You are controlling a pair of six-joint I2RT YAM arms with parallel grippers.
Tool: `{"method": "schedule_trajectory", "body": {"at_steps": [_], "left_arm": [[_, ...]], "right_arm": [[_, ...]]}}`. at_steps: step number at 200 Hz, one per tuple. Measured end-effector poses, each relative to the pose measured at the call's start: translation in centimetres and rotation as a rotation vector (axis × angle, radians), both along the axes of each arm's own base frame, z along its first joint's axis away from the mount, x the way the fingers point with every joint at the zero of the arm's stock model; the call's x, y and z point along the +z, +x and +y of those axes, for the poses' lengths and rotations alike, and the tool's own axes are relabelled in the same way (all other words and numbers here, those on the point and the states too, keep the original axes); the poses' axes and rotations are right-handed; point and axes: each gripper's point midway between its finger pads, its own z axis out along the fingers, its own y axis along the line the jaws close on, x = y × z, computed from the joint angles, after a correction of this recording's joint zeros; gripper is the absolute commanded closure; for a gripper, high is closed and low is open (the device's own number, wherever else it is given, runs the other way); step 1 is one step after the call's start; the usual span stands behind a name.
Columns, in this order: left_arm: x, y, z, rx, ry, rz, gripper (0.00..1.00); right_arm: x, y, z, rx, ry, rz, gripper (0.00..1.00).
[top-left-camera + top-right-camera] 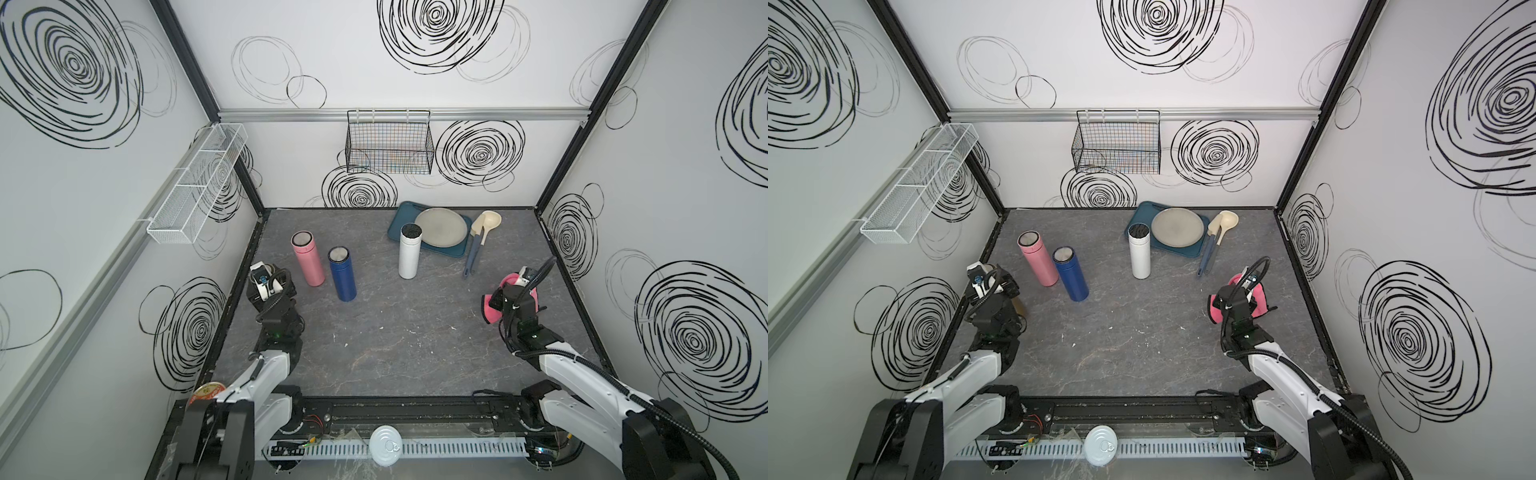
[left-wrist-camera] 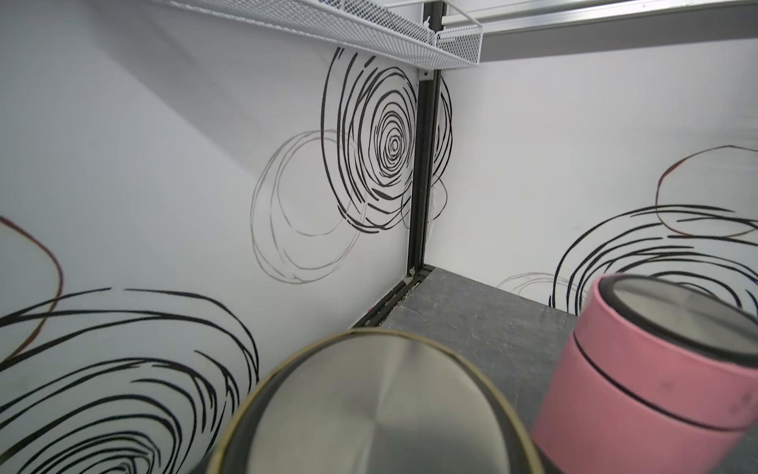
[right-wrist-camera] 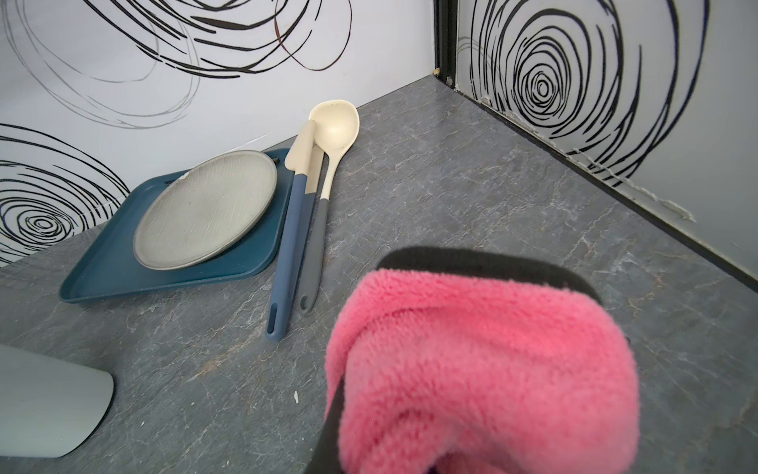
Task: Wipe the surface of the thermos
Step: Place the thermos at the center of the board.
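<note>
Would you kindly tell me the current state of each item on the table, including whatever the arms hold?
Pink thermos: upright, capped.
Blue thermos: upright, capped.
White thermos: upright, dark top.
Gold-rimmed thermos: gripped by left arm.
Pink cloth: gripped by right arm.
Plate: lying on tray.
Spatula, ladle: lying together beside the tray.

You have four thermoses: a pink thermos (image 1: 308, 259) and a blue thermos (image 1: 343, 276) well left of the tray (image 1: 400, 220), a white thermos (image 1: 409, 255) just beside its front left corner, and a gold-rimmed thermos (image 2: 369, 410) farthest left of it. One plate (image 1: 441, 227) lies on the tray. Two utensils, a spatula (image 1: 474, 245) and a ladle (image 1: 491, 218), lie just right of it. There is one pink cloth (image 3: 484, 369). Two baskets hang on the walls, a white basket (image 1: 195, 183) and a black basket (image 1: 388, 143).
</note>
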Motion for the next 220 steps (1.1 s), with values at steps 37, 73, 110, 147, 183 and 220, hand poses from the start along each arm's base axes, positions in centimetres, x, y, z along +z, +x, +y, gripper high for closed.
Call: {"method": "schedule_trajectory", "body": {"at_steps": [37, 73, 110, 147, 183, 220], "left_arm": [[-0.3, 3.6, 0.7, -0.021, 0.037, 0.016, 1.0], [-1.4, 5.9, 0.9, -0.03, 0.08, 0.025, 1.0], [-1.8, 7.3, 1.8, -0.021, 0.1, -0.005, 1.0], [-1.8, 7.2, 2.8, -0.015, 0.09, -0.038, 0.46], [-1.7, 7.2, 2.9, -0.017, 0.083, -0.047, 0.01], [-1.0, 7.1, 2.8, -0.02, 0.084, -0.054, 0.01]], "right_arm": [[-0.6, 0.2, 0.0, -0.004, -0.008, 0.019, 1.0], [-1.4, 0.4, -0.1, -0.007, -0.021, 0.05, 1.0], [-1.4, 0.4, 0.0, -0.006, -0.02, 0.05, 1.0], [-1.4, 0.4, 0.0, -0.005, -0.02, 0.05, 1.0], [-1.5, 0.4, 0.0, -0.002, -0.021, 0.051, 1.0], [-1.5, 0.4, 0.2, 0.008, -0.02, 0.053, 1.0]]}}
